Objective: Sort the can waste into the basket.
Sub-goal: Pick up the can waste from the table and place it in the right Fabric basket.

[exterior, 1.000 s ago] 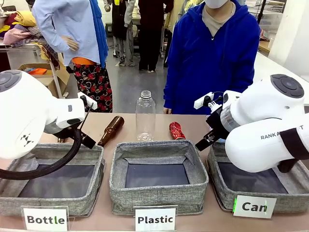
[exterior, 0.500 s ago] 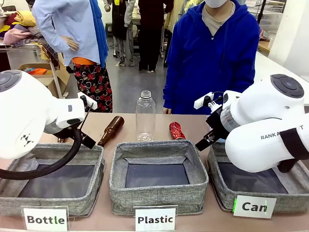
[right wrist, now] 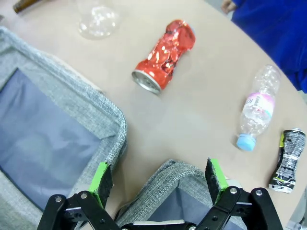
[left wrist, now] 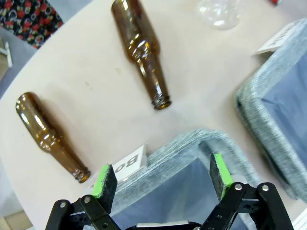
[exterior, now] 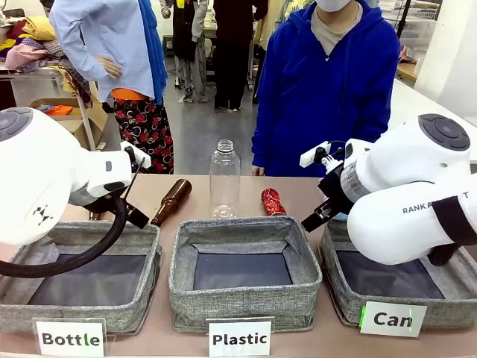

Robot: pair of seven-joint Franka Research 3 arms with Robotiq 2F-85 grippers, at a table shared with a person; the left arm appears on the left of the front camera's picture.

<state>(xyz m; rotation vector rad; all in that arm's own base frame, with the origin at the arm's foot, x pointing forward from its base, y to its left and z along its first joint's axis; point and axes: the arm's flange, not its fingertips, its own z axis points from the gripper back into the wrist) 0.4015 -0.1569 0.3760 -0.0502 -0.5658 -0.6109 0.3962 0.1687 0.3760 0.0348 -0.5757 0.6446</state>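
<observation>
A shiny red crushed can (right wrist: 164, 55) lies on the table beyond the baskets, also seen from the front (exterior: 272, 201). A black and silver crushed can (right wrist: 287, 160) lies farther right near the table edge. The grey basket (exterior: 337, 287) with the "Can" sign (exterior: 393, 319) stands at the front right. My right gripper (right wrist: 158, 173) hangs open and holds nothing above that basket's far corner (right wrist: 165, 184), a short way from the red can. My left gripper (left wrist: 163, 173) is open too, over the far corner of the "Bottle" basket (left wrist: 192, 146).
Two brown glass bottles (left wrist: 141, 48) (left wrist: 48, 136) lie behind the Bottle basket (exterior: 74, 233). A clear bottle (exterior: 224, 179) stands upright behind the Plastic basket (exterior: 246, 231). A small plastic bottle with a blue cap (right wrist: 256, 108) lies between the cans. A person in blue (exterior: 328, 82) stands at the far side.
</observation>
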